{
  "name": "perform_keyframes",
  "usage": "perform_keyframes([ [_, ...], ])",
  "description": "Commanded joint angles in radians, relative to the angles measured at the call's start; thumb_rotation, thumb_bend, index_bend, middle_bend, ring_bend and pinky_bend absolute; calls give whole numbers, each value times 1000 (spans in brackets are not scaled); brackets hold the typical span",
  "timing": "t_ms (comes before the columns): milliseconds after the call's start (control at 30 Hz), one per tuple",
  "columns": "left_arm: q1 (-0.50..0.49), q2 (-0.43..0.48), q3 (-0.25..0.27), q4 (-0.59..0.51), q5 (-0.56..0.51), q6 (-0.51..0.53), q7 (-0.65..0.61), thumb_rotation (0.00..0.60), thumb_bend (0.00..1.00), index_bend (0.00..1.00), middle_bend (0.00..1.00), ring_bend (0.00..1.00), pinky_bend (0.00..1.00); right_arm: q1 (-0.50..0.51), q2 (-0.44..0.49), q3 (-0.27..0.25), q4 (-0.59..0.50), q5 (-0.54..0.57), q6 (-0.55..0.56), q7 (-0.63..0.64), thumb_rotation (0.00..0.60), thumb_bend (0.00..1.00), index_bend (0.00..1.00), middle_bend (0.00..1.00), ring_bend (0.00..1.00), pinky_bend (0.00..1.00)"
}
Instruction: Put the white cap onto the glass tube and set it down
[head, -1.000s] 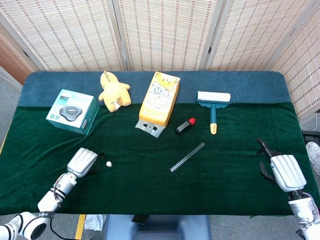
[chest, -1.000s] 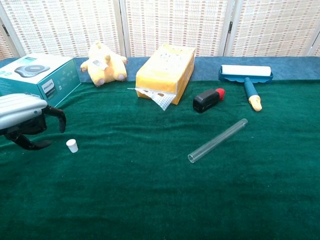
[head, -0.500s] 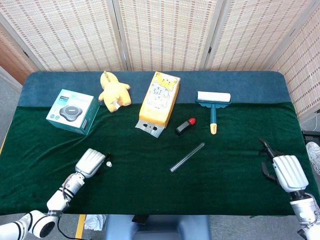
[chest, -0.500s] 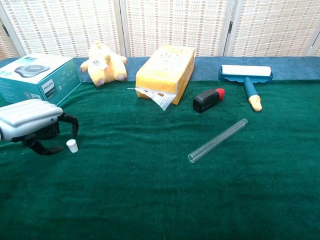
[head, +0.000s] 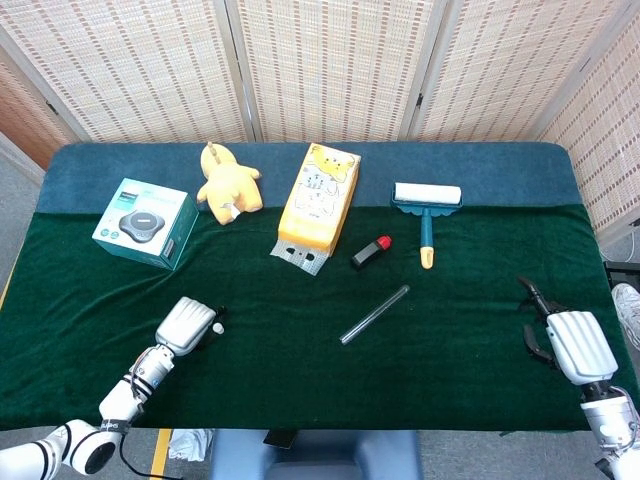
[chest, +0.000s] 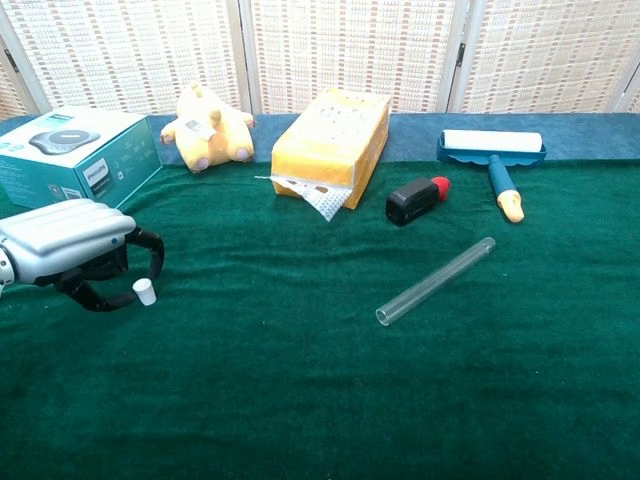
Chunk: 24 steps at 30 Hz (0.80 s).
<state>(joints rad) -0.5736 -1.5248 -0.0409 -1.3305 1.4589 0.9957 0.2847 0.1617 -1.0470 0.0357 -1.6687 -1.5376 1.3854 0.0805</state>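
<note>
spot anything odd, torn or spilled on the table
One thing: the yellow cartoon-printed pack is torn open at its near end, a perforated flap hanging onto the green cloth. The clear glass tube lies intact and the small white cap stands upright.

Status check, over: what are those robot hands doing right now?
Left robot hand open, fingers around white cap. Right robot hand idle. Glass tube lying untouched.

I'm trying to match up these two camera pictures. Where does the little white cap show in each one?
Head view: the white cap sits low on the left, at the fingertips of the left hand.
Chest view: the cap stands at the left edge, between that hand's curled fingers.
Shared landmark: the glass tube, lying well to the cap's right in both views.
</note>
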Motion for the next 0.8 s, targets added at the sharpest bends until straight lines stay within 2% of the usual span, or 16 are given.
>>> perform_keyframes([
  [33, -1, -2, 2, 1, -1, 0, 0, 600, 410, 472, 997, 865, 828, 0, 0, 0, 0, 1, 0, 0, 600, 647, 17, 417, 469, 612],
  [567, -8, -15, 10, 23, -11, 5, -9, 600, 413, 506, 997, 866, 828, -2, 1, 3, -4, 7, 0, -5, 600, 647, 17, 417, 469, 614],
  [800, -13, -17, 13, 32, -6, 7, -23, 600, 455, 544, 999, 867, 828, -2, 2, 4, -7, 13, -5, -8, 600, 647, 23, 417, 469, 616],
])
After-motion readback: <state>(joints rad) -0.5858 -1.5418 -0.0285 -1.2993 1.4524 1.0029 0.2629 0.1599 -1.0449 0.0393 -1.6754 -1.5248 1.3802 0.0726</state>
